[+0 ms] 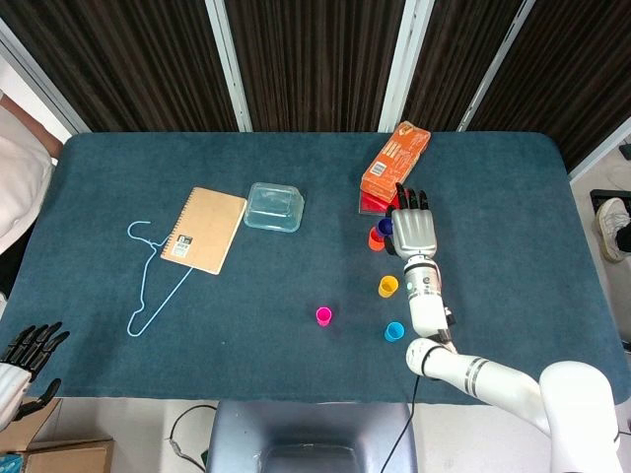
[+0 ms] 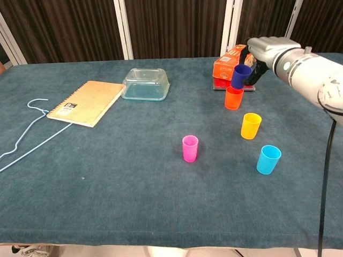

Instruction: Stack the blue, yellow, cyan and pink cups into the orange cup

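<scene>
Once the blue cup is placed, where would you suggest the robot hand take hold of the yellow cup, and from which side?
Grip the yellow cup around its side wall, probably just below the rim. It stands upright, mouth up, apart from the orange cup and cyan cup. Coming from the right hand's own side looks clearest.
</scene>
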Action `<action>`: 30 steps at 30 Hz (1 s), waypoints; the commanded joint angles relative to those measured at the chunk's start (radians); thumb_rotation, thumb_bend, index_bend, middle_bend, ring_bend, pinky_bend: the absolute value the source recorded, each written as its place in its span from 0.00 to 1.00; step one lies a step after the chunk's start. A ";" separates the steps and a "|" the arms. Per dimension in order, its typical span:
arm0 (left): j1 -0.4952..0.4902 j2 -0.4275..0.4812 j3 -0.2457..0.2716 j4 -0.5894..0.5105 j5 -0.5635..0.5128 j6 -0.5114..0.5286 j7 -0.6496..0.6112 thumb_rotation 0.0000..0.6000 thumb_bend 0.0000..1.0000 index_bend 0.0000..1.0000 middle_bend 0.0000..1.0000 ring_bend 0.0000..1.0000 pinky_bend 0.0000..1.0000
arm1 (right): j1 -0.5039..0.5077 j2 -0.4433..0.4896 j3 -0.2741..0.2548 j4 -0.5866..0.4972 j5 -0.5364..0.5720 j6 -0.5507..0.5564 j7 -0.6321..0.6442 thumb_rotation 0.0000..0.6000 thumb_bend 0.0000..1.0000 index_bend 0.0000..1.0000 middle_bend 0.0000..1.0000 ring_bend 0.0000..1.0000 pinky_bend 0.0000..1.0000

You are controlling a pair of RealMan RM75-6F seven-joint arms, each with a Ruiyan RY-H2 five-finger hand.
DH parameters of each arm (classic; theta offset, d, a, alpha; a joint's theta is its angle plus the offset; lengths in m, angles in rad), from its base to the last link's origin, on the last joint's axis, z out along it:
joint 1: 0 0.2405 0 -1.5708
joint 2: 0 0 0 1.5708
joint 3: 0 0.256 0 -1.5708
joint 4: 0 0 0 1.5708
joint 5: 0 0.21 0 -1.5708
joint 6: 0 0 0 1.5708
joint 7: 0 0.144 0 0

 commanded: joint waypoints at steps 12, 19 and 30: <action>0.004 0.004 -0.004 0.000 -0.005 0.010 -0.012 1.00 0.43 0.00 0.00 0.00 0.08 | 0.002 0.018 -0.034 -0.019 0.009 -0.061 0.025 1.00 0.49 0.06 0.00 0.00 0.04; 0.007 0.003 -0.004 0.001 -0.004 0.018 -0.009 1.00 0.43 0.00 0.00 0.00 0.08 | -0.086 0.170 -0.097 -0.295 -0.122 -0.053 0.135 1.00 0.49 0.09 0.00 0.00 0.04; 0.003 -0.002 0.007 -0.004 0.008 0.014 0.014 1.00 0.43 0.00 0.00 0.00 0.08 | -0.195 0.323 -0.272 -0.475 -0.313 -0.055 0.202 1.00 0.49 0.23 0.00 0.00 0.04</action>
